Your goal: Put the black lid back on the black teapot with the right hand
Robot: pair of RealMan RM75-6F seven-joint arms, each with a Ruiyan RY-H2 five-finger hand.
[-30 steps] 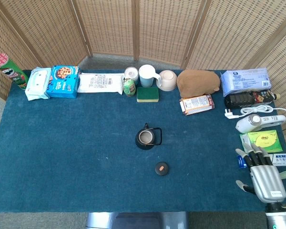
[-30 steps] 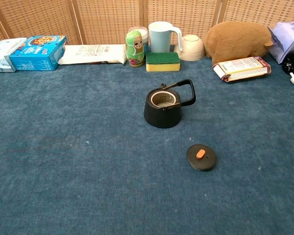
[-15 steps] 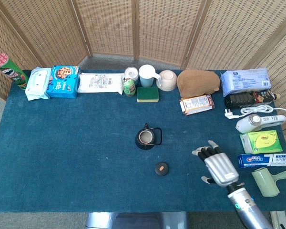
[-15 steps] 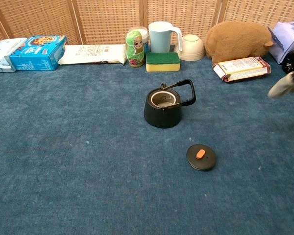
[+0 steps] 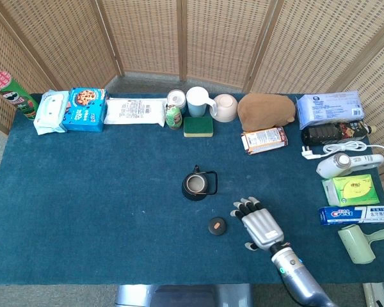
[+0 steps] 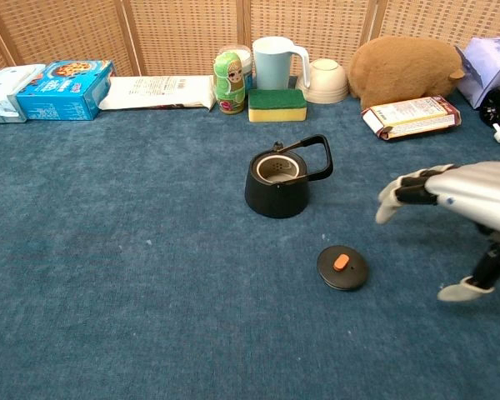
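Black teapot [image 5: 196, 185] upright near the middle of the table [image 5: 83, 192], open-topped, handle [image 6: 312, 156] raised. Black lid [image 5: 217, 226] with orange knob flat on the blue cloth, nearer the front edge, apart from the teapot. Right hand [image 5: 260, 228] just beside the lid on the right-edge side, not touching, released, fingers [image 6: 397, 193] spread and holding nothing. Left hand out of sight in both views. Along the back edge: green sponge [image 6: 277, 104], pale mug [image 6: 275, 61], nesting doll [image 6: 229, 82]
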